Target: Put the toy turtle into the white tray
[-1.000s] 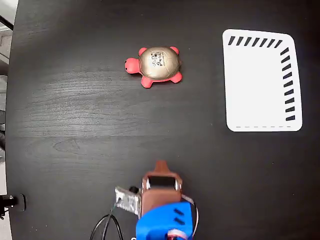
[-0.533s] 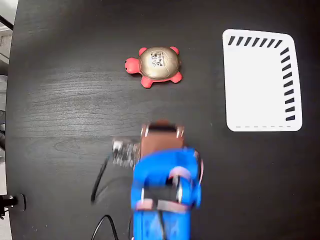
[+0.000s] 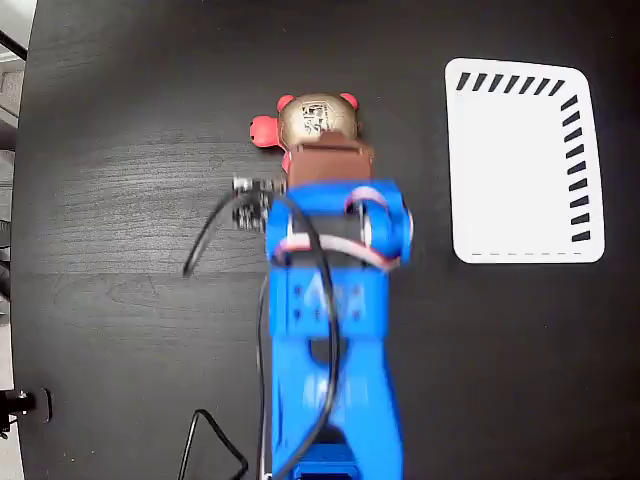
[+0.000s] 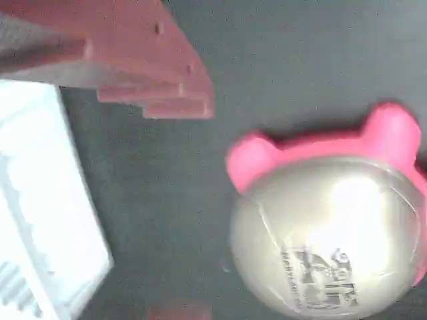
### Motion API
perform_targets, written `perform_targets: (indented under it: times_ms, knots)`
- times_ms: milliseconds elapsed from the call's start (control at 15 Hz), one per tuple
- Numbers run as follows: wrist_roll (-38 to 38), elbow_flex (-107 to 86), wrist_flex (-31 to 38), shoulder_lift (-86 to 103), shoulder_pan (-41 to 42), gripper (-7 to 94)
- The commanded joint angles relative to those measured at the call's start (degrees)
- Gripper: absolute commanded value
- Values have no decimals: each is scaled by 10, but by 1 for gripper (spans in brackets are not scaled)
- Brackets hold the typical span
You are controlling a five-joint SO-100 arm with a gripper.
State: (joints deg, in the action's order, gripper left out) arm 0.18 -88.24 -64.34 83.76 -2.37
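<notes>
gripper (image 3: 330, 160): brown-red head at the tip of the blue arm, over the near edge of the toy turtle in the fixed view; jaws hidden under the head there, and only one finger seen from the wrist, so cannot tell whether spread or closed
finger (image 4: 127, 67): reddish, stepped along its lower edge, stretches from the upper left of the wrist view, blurred; clear of the turtle, dark table between them
arm (image 3: 335, 330): blue, reaches up from the bottom edge of the fixed view to the middle; red and white wires looped at the wrist
cable (image 3: 215, 225): black, curves off the left side of the wrist, past a small grey part, and down along the arm
toy turtle (image 3: 315, 118): on the table in the upper middle of the fixed view, lower half covered by the gripper head; shiny tan-gold shell with a dark printed patch, pinkish-red head pointing left, two flippers showing at the top
toy turtle, wrist view (image 4: 330, 233): fills the lower right, shell glossy with glare, pink flippers at its upper edge
white tray (image 3: 522, 160): flat on the table at the right of the fixed view, well apart from turtle and gripper; black slanted slots along its top and right edges; nothing in it
table (image 3: 130, 150): black, faint wood grain
</notes>
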Motion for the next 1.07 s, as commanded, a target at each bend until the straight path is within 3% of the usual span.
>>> perform_targets:
  times_ms: [0,67,200,333,1000]
  knots:
    - [-23,115,-38,-52,-2,50]
    - [-25,154,-55,-87,3,55]
    - [-13,232,-97,-149,9,56]
    - [-10,297,-142,-200,20,64]
    - [-5,489,-220,-372,26,64]
